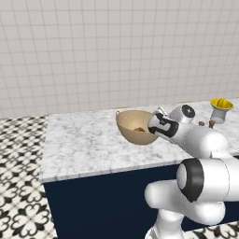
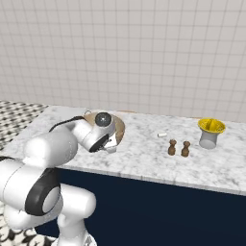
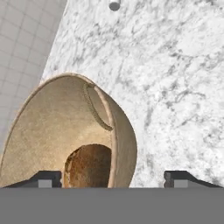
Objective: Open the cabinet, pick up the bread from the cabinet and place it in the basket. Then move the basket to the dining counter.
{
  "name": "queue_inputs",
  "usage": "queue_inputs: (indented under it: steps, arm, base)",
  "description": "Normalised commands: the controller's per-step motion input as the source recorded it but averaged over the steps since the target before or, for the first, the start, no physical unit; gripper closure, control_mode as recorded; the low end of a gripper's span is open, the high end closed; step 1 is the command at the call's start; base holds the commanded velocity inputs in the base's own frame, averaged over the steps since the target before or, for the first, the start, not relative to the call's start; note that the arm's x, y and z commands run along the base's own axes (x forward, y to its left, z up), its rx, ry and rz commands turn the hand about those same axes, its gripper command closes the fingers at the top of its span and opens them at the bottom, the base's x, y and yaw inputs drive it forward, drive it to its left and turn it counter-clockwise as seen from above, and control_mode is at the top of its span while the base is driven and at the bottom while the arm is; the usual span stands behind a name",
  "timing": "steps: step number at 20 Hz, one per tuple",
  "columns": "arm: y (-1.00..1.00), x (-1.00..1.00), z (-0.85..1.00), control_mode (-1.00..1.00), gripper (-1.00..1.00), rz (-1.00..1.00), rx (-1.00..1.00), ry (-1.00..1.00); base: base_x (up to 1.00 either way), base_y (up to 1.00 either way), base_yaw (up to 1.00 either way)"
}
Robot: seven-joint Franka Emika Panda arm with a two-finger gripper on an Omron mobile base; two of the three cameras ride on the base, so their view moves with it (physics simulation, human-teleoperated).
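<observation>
The tan woven basket stands upright on the dining counter, its mouth facing up. The golden-brown bread rests inside it, low against the wall. My gripper is open, and the near rim of the basket stands between its wide-spread fingers. From the right, my hand covers most of the basket, with the gripper at its near side. The cabinet is out of view.
A yellow juicer stands at the counter's right end. Two small brown shakers and a little white piece sit between it and the basket. A tiled wall runs behind the counter, and patterned floor lies to the left.
</observation>
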Motion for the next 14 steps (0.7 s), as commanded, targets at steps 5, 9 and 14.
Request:
queue_inputs:
  steps: [5,9,14]
  arm:
    - [0.0,-0.43,0.97,-1.0,-1.0,0.09,-0.04,-0.03]
    - [0.03,-0.54,0.96,-1.0,-1.0,0.14,-0.02,-0.01]
    - [0.04,-0.42,0.82,-1.0,-1.0,0.21,0.0,-0.03]
  base:
    - [0.0,0.0,0.0]
    - [0.0,0.0,0.0]
    - [0.0,0.0,0.0]
